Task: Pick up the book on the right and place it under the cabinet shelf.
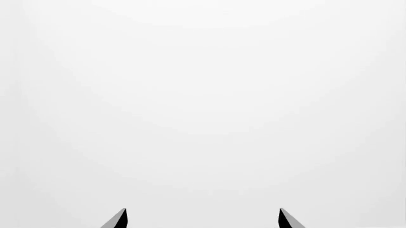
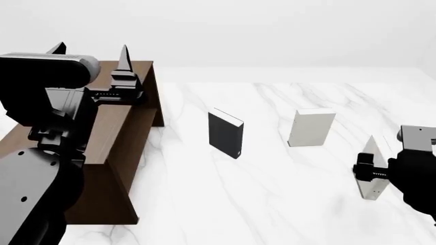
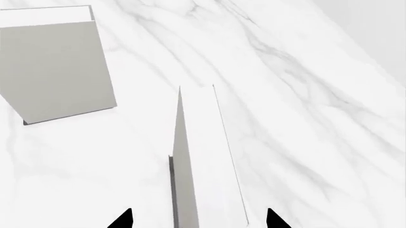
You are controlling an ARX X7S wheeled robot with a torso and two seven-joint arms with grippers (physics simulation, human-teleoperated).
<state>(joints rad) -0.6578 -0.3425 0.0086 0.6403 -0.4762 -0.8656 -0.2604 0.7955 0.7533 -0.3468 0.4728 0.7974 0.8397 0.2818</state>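
Note:
The book (image 2: 372,152) is thin and off-white and stands upright at the right of the marble table. In the right wrist view the book (image 3: 203,156) shows edge-on between the two dark fingertips. My right gripper (image 3: 199,219) is open and straddles it, with a gap on each side; in the head view the right gripper (image 2: 371,173) sits at the book's near edge. The dark brown cabinet shelf (image 2: 129,122) stands at the left. My left gripper (image 2: 92,53) is open and empty above the cabinet's top. The left gripper (image 1: 203,219) faces only blank white.
A black book (image 2: 226,133) stands upright mid-table. A greyer pale book (image 2: 312,127) stands between it and the right book, and also shows in the right wrist view as the pale book (image 3: 57,71). The white marble table (image 2: 272,204) ends at the back wall.

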